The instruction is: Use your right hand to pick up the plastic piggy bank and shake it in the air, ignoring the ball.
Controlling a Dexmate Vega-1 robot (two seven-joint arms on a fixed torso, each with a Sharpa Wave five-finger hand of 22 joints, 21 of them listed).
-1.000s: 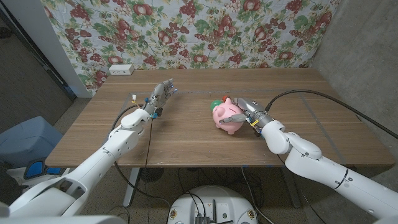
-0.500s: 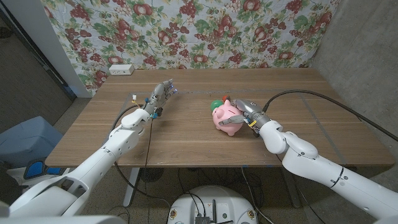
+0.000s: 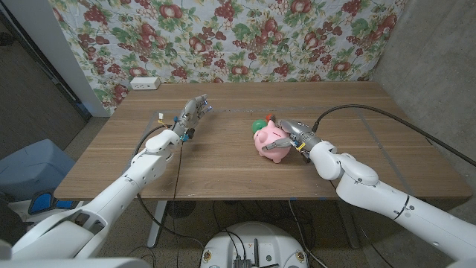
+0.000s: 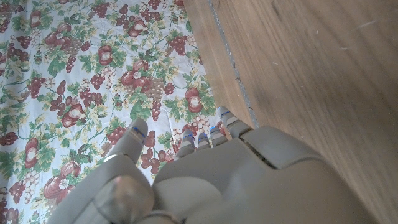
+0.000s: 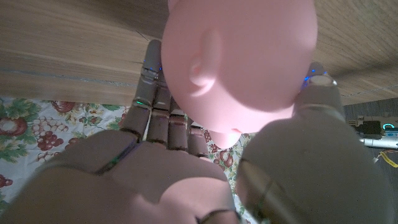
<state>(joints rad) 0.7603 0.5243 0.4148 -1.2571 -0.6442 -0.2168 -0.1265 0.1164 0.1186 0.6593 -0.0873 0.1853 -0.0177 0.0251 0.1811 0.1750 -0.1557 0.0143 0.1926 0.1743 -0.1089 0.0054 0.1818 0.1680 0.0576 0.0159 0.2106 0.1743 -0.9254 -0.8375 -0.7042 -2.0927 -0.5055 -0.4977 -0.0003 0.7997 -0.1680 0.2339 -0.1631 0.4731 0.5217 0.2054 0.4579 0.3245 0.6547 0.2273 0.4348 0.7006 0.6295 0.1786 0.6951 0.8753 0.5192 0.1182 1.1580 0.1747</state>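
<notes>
The left arm is reaching in from the near left corner and extending across the wooden table (image 3: 223,160) toward its far left part. The left robot hand (image 3: 192,115) is standing raised above the table surface, fingers pointing toward the floral backdrop (image 3: 223,37); in the left wrist view the left robot hand (image 4: 205,180) is showing its palm side, with fingertips (image 4: 137,134) spread slightly apart and nothing between them. A small white box (image 3: 145,83) is sitting at the far left edge of the table, well apart from this hand.

Near the table's middle, the pink plastic piggy bank (image 3: 271,140) is sitting in the grasp of the right robot hand; whether it is touching the table cannot be determined from the head view. A green ball (image 3: 258,123) is lying just behind the piggy bank, partly hidden by it.

The right arm is coming in from the near right corner, with a black cable (image 3: 387,119) trailing from the wrist across the table's right side. The right robot hand (image 3: 291,134) is wrapping around the piggy bank from its right side. In the right wrist view the right robot hand (image 5: 180,168) is clasping the piggy bank (image 5: 242,56), fingers (image 5: 152,93) on one flank and the thumb on the other.
</notes>
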